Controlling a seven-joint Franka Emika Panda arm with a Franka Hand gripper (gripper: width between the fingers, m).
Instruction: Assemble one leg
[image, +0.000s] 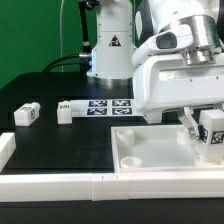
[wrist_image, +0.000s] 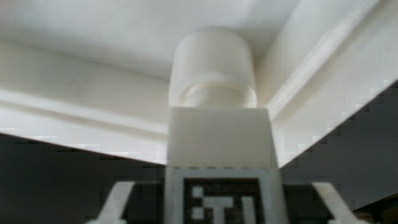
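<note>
My gripper (image: 207, 130) is shut on a white leg (image: 213, 127) with a black-and-white tag, held over the exterior view's right edge of the large white tray-like top (image: 150, 150). In the wrist view the leg (wrist_image: 221, 120) runs from between my fingers (wrist_image: 121, 203) to its round end at an inner corner of the top (wrist_image: 107, 85). I cannot tell if the end touches the top. My gripper shows at the leg's tagged end (wrist_image: 219, 208). Two more legs (image: 27, 114) (image: 65, 111) lie on the black table at the exterior view's left.
The marker board (image: 108, 106) lies behind the top. A white rail (image: 100, 185) runs along the table's front edge, with a white block (image: 5, 150) at the exterior view's left. The robot base (image: 108, 50) stands at the back.
</note>
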